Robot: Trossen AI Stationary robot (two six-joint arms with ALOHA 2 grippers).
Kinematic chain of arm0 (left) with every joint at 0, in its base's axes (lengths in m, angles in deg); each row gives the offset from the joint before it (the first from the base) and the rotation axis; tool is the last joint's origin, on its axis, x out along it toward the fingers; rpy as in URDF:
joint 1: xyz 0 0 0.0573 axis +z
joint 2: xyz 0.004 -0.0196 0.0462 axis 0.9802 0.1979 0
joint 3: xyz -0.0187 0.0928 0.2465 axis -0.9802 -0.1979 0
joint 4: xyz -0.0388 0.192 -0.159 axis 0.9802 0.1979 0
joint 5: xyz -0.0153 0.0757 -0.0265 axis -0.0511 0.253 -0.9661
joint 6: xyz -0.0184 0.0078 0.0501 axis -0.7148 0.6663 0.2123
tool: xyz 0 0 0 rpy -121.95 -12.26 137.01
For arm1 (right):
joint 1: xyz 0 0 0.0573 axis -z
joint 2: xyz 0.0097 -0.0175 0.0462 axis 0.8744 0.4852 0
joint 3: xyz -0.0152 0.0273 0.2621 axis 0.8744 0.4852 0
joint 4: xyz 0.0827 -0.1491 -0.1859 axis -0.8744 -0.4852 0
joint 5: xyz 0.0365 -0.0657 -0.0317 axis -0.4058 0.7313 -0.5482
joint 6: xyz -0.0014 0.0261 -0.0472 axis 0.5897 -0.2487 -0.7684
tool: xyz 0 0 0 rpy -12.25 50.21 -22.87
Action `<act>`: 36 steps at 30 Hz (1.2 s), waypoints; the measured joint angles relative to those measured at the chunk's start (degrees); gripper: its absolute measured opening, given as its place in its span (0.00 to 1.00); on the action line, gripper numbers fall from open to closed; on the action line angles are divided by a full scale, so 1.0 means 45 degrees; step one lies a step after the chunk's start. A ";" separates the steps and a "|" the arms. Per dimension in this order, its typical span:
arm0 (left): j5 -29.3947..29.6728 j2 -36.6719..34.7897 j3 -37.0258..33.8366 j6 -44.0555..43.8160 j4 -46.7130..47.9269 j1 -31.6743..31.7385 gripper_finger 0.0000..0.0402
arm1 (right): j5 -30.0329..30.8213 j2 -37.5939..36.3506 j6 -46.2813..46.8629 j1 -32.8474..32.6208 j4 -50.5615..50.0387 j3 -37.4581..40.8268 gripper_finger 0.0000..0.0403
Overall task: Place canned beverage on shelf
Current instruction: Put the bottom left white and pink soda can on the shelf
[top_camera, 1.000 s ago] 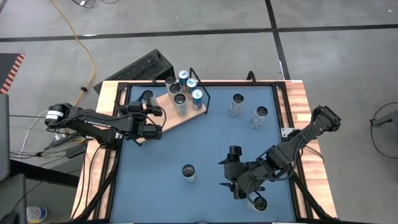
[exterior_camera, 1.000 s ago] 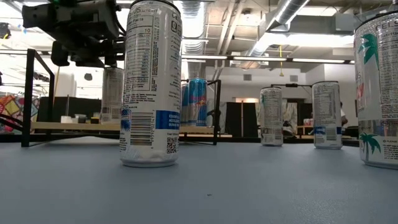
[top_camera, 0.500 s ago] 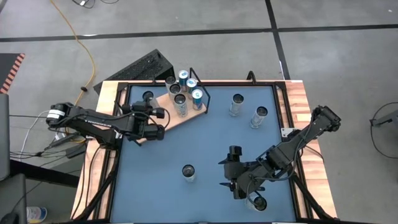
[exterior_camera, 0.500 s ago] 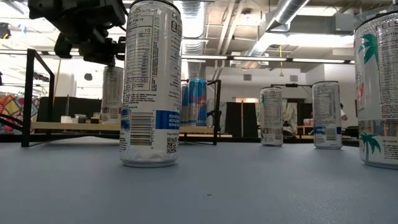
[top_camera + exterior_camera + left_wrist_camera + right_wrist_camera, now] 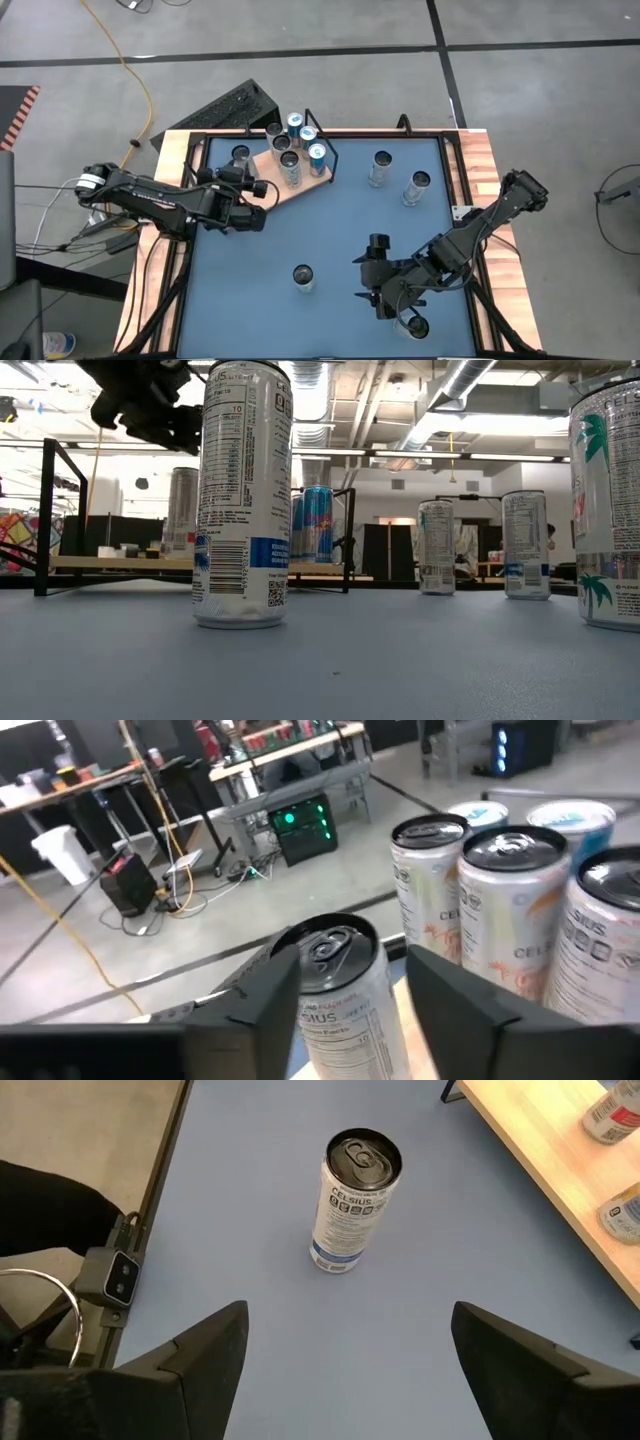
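The job is partly done. One can (image 5: 335, 985) stands upright at the 10 o'clock end of the shelf (image 5: 265, 195), as far as I can tell right by its edge. The left gripper (image 5: 352, 960) hangs above this can. Its fingers (image 5: 265, 995) are spread apart, with one finger on each side of the can's top and a gap showing on one side. It is not holding anything, so this can looks put away.

Six other cans (image 5: 290, 160) stand close together at the 2 o'clock end of the shelf, beside the black wire frame (image 5: 333, 155). The shelf itself sits at about 11 o'clock on the blue table (image 5: 330, 230).

There is more to do. Four loose cans stand on the table, well apart from the shelf. Two are at 1 o'clock (image 5: 380, 160), one is at 6 o'clock (image 5: 303, 275) and one is at 5 o'clock (image 5: 415, 325). The right gripper (image 5: 350, 1315) waits at about 5 o'clock with its fingers wide open and nothing in them. It looks toward the 6 o'clock can, so I think that one may be next.

The can on the shelf is tall and thin. It is silver and white, with small letters down its side. Its round top is shiny and has a pull tab lying flat, so it looks unopened.
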 joint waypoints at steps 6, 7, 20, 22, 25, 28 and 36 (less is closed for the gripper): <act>-0.0177 -0.0010 0.1169 0.1980 0.0302 -0.0139 0.68 | -0.0005 0.0000 0.0000 -0.0087 0.0000 0.0000 0.83; -0.0182 -0.0010 0.1313 0.2125 0.0390 -0.0122 0.72 | -0.0005 0.0000 0.0000 -0.0092 0.0000 0.0000 0.83; 0.1339 -0.0019 0.0011 -0.5553 0.4029 0.0127 0.88 | -0.0005 0.0000 -0.0022 -0.0087 -0.0031 0.0000 0.83; 0.1366 -0.0019 -0.0380 -0.6187 0.3638 0.0117 0.88 | -0.0010 -0.0001 -0.0085 -0.0087 -0.0053 0.0000 0.83; 0.1693 -0.0019 -0.0736 -0.6362 0.2849 -0.0086 0.88 | -0.0010 0.0000 -0.0102 -0.0061 -0.0052 0.0000 0.83; 0.2338 -0.0016 -0.0767 -0.5779 0.2368 -0.0451 0.88 | -0.0005 0.0000 -0.0102 -0.0058 -0.0052 0.0000 0.83; 0.2491 0.0102 -0.1077 -0.5046 0.2097 -0.0738 0.88 | -0.0005 0.0000 -0.0113 -0.0058 -0.0065 0.0000 0.83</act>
